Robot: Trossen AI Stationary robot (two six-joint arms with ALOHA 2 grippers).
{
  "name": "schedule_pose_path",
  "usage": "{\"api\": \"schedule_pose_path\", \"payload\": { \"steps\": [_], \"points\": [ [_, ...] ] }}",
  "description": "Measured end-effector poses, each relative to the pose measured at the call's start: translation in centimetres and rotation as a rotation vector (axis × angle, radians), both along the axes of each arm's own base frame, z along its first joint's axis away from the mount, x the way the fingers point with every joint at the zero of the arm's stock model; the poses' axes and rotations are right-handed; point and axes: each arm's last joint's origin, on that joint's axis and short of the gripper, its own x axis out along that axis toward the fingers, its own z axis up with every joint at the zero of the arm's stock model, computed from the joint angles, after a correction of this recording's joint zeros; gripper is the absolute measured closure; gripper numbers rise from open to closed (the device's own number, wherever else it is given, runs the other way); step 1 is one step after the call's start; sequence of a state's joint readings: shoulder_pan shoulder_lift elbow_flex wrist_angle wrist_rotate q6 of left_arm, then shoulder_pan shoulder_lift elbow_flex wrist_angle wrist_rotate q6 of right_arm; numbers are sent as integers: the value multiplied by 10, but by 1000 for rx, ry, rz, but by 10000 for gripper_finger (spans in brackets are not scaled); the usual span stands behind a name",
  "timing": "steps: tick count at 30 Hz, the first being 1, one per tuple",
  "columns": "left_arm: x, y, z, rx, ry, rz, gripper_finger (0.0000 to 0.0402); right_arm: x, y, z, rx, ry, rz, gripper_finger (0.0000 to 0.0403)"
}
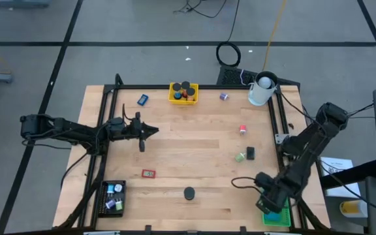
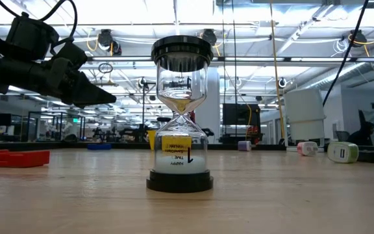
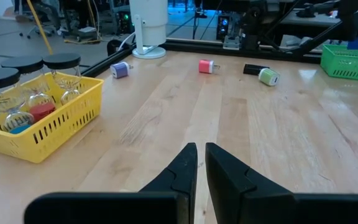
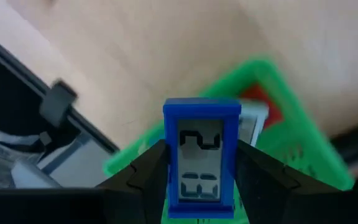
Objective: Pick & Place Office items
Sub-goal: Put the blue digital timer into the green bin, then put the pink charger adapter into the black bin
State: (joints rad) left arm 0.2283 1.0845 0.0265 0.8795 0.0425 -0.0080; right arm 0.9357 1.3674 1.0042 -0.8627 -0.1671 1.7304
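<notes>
The right pincer (image 4: 201, 180) is gripping a blue clock (image 4: 202, 155) upright directly above the green tray (image 4: 291, 118), while the left pincer (image 3: 201, 165), nearly closed and empty, is hovering well apart over the worktop (image 1: 194, 140).

The surface's (image 1: 194, 140) middle lies open, with only an hourglass (image 1: 188, 193) near the front edge standing in the way.

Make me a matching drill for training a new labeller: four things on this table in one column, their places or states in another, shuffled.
Things:
1. blue clock
2. hourglass
3. left gripper
4. white cup

Places or states:
A. upright alone near the table's front edge
B. far right corner
C. held by the right gripper over the green tray
D. empty, fingers nearly together, above the table

Pairs: 1-C, 2-A, 3-D, 4-B
</notes>
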Motion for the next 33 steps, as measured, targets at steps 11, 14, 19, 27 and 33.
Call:
{"api": "schedule_pose_path", "payload": {
  "steps": [11, 14, 19, 27, 33],
  "points": [
    [0, 0, 0, 3, 2, -1, 360, -28, 29, -13, 54, 40, -76, 249],
    [0, 0, -1, 2, 6, -1, 360, -31, 32, -25, 89, 39, -93, 248],
    [0, 0, -1, 1, 14, -1, 360, -35, 28, -38, 87, 53, -102, 244],
    [0, 0, -1, 1, 15, -1, 360, -36, 28, -36, 111, 65, -108, 192],
    [0, 0, -1, 1, 15, 0, 360, -37, 27, -25, 178, 55, -116, 169]
  ]
}}
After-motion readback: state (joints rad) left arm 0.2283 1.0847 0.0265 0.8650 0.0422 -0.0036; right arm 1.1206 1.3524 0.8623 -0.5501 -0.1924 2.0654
